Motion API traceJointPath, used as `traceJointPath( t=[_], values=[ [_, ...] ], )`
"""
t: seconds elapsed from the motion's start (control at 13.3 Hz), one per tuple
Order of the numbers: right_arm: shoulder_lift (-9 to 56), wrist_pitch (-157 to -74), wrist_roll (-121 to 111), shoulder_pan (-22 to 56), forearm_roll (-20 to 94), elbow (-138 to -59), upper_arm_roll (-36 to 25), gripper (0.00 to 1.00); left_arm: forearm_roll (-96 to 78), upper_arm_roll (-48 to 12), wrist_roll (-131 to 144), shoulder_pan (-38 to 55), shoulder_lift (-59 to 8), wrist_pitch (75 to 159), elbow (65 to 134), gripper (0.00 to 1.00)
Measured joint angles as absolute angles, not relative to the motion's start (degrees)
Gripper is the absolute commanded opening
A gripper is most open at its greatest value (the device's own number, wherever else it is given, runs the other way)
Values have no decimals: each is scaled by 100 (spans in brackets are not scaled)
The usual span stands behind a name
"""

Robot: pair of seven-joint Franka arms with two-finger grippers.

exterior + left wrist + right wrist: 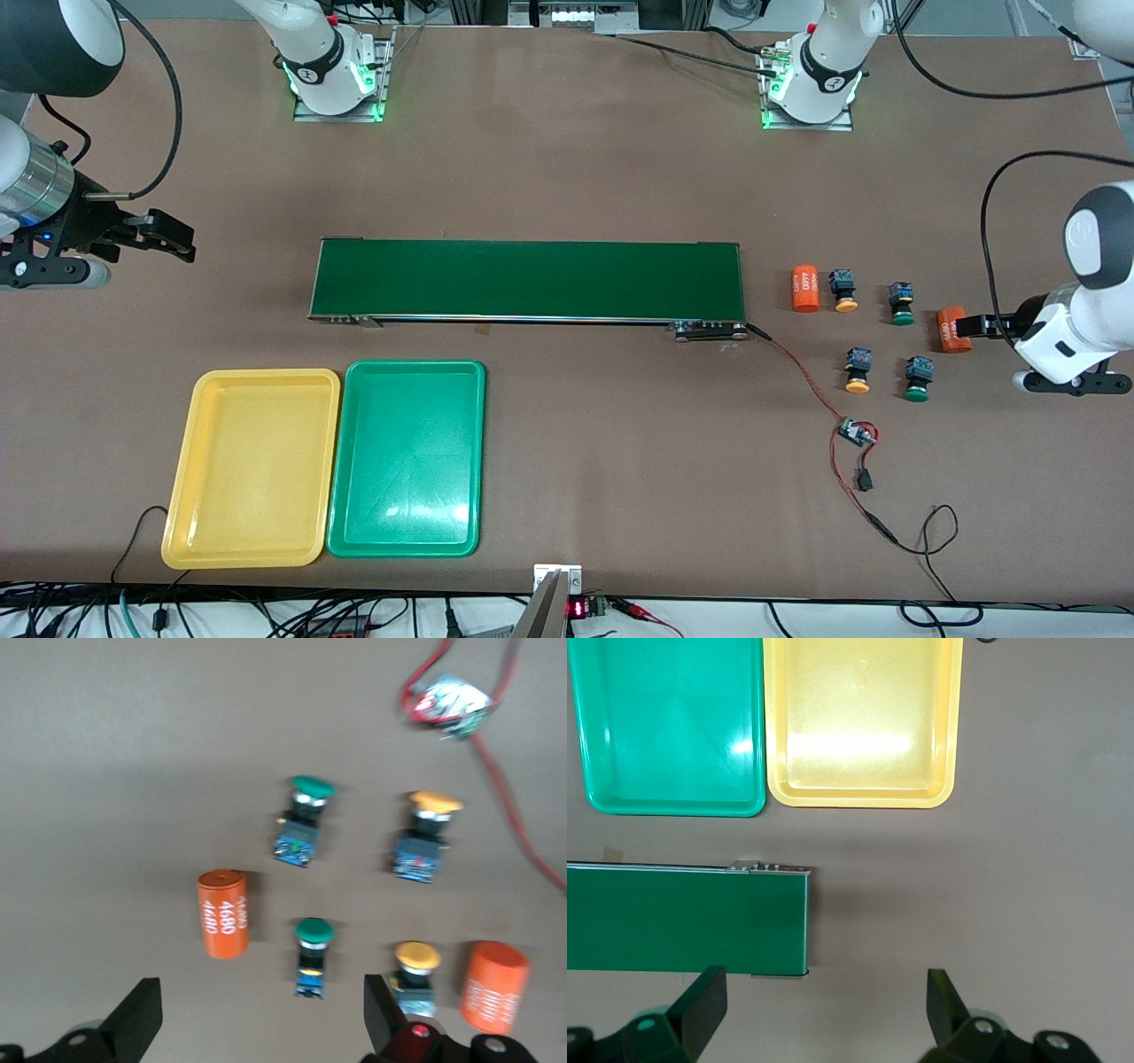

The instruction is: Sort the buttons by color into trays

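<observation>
The conveyor belt (530,280) spans the frame's middle. At lower left of the front view, the yellow tray (252,468) and green tray (407,459) lie touching, both bare. At right centre, four buttons (902,303) sit on the table among two orange cylinders (804,289). The left gripper (257,1023) hangs spread wide above them, holding nothing. The right gripper (819,1014), at the frame's left edge, is likewise released.

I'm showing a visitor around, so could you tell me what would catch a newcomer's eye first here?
The yellow tray and green tray lie side by side, nearer the camera than the long dark-green conveyor belt. At the left arm's end, four buttons sit among two orange cylinders, under the open left claw.
</observation>
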State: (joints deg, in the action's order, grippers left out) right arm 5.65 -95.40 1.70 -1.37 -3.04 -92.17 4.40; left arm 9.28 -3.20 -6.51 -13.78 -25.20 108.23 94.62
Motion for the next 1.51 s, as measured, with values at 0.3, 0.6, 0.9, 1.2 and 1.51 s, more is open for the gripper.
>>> traceJointPath(
  t=[0.3, 0.6, 0.9, 1.2, 1.51],
  values=[
    [566, -9539, 170, -137, -304, -9216, 440, 100, 1285, -316, -843, -1721, -2718, 12560, 10313, 100],
    [578, -9539, 170, -137, -303, -9216, 440, 100, 1299, -319, -1068, -2123, -2737, 13921, 11352, 100],
    [626, -9539, 168, -117, -303, -9216, 453, 100, 1300, -330, -1075, -2283, -2775, 14715, 12004, 62],
    [634, -9539, 160, -52, -303, -9216, 457, 100, 1300, -346, -1106, -2362, -2807, 14822, 12092, 29],
    [634, -9539, 160, 22, -304, -9216, 460, 100, 1300, -639, -1155, -2373, -2604, 13904, 11789, 21]
  ],
)
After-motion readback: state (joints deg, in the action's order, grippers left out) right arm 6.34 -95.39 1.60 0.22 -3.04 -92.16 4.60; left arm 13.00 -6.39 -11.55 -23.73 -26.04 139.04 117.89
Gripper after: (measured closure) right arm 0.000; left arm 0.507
